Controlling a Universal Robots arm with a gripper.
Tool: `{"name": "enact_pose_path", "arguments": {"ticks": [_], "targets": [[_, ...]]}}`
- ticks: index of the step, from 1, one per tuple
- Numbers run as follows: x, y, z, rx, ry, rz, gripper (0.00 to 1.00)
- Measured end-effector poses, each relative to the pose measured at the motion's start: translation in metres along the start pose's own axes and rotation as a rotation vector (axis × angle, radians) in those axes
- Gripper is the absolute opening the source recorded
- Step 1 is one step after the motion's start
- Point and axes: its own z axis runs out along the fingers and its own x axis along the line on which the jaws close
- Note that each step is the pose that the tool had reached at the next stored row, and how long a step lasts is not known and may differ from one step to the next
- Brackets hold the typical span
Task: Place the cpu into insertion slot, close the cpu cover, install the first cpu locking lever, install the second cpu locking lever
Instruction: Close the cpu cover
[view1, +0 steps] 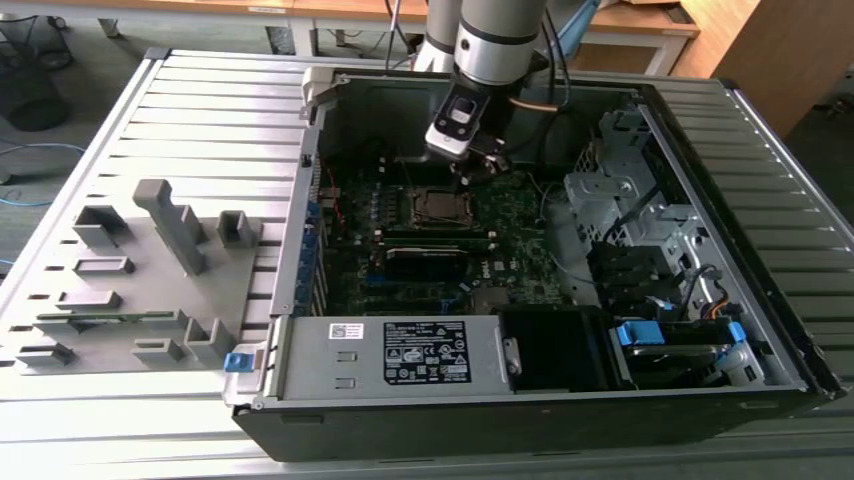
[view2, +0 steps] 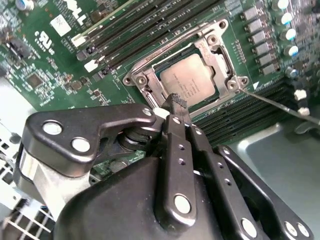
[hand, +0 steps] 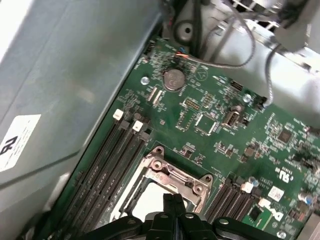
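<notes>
The cpu sits in the insertion slot, w/ the cpu cover down on it, I think. My claw is pinched together, holding nothing, tip near the slot's edge. Prob lever step: thin lever looks loose, needs pushing down. All inside the pc case.

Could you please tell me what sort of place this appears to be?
Probably a robotics lab or workshop bench: a robot arm reaches into an open computer case on a slatted metal table, with wooden desks behind.
</notes>
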Motion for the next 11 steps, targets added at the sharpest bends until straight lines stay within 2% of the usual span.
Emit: {"name": "enact_pose_path", "arguments": {"ticks": [3, 11], "targets": [[0.0, 0.0, 0.0, 0.0001, -0.0007, -0.03, 0.11], [0.0, 0.0, 0.0001, 0.0, -0.0007, -0.031, 0.11]]}}
